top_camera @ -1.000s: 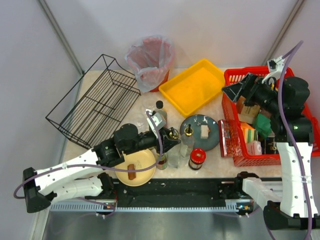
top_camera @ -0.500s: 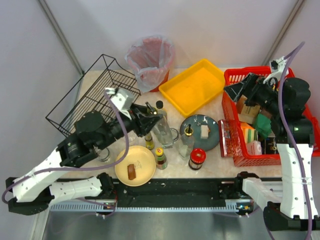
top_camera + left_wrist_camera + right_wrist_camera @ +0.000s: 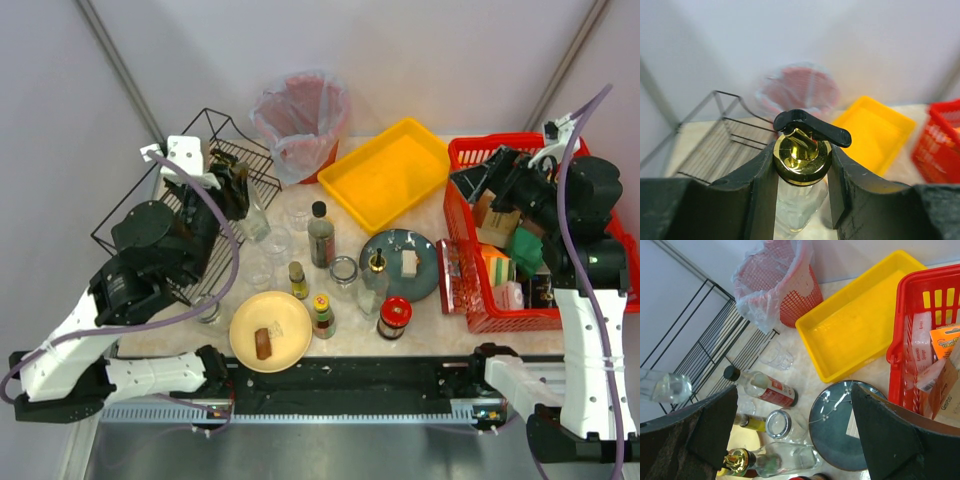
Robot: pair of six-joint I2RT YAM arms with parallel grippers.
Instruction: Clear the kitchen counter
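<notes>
The left gripper [image 3: 802, 165] pinches a bottle [image 3: 795, 207] by its gold-capped neck, so the glass body hangs clear, raised at the edge of the rack [image 3: 720, 145], likely its destination. The right gripper [image 3: 794, 389] gapes wide and empty over the basket [image 3: 500, 322]. The counter [image 3: 440, 330] lies below, with a plate [image 3: 285, 318] on it.

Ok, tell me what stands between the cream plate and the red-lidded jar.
A small bottle, next to the cream plate's rim, nearer it than the red-lidded jar. Top view shows it.
</notes>
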